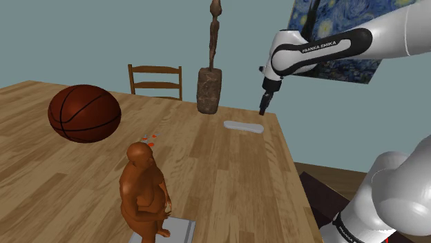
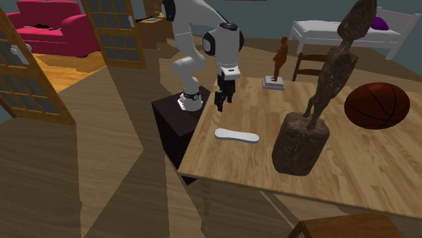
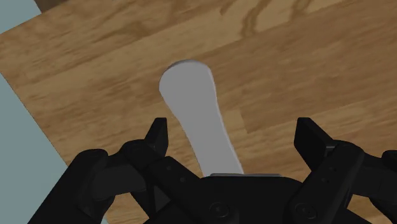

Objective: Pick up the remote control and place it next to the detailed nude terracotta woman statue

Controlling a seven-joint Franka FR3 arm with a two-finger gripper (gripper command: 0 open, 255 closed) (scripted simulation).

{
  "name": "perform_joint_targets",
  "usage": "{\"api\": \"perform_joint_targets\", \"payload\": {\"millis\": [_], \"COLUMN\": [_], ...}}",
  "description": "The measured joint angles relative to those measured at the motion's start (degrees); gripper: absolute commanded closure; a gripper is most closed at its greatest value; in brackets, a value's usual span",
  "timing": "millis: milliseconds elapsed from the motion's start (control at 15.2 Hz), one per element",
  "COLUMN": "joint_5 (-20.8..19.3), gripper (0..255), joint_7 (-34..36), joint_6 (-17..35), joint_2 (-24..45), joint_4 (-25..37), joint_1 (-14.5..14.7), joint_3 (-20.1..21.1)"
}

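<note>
The gripper hangs spread apart above the pale remote, which lies flat near the tabletop edge. It should descend straight and close across the narrow middle.

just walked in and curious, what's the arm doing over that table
The black gripper on the white arm hangs open above the pale remote control, which lies flat on the wooden table near its edge. Nothing is held yet. The terracotta woman statue stands on a grey base farther along the table, apart from the remote.
</note>
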Motion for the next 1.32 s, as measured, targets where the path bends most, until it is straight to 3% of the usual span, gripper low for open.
{"api": "perform_joint_targets", "payload": {"millis": [594,1320], "joint_5": [7.29,9.37], "gripper": [0,0], "joint_7": [-19.30,-21.84], "joint_6": [7.02,12.58], "joint_2": [19.84,24.82], "joint_4": [9.64,8.58], "joint_1": [1.39,0.99], "joint_3": [-0.74,-0.03]}}
